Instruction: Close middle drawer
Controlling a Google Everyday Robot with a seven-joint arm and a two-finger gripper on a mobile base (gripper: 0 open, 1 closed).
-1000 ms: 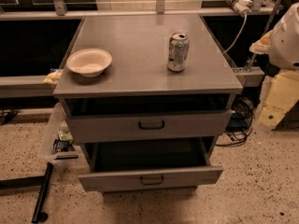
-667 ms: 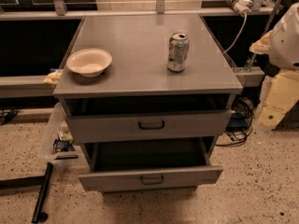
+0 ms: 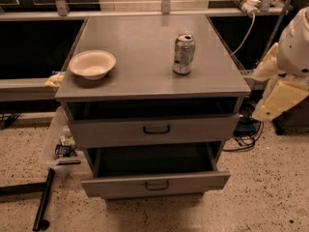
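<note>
The middle drawer (image 3: 155,183) is the lower of the two grey fronts that show, with a small dark loop handle (image 3: 157,185). It stands pulled out well beyond the cabinet and its dark inside shows. The taller top drawer (image 3: 154,129), with a bigger black handle, is out a little. The lowest drawer is hidden under the middle one. My gripper (image 3: 277,98) is at the right edge on the white arm, to the right of the cabinet and higher than its top, apart from both drawers.
A white bowl (image 3: 92,64) and a drink can (image 3: 184,53) stand on the cabinet top (image 3: 145,42). A plastic bag with litter (image 3: 60,141) and a black pole (image 3: 43,199) lie on the floor at the left. Cables (image 3: 246,134) lie at the right.
</note>
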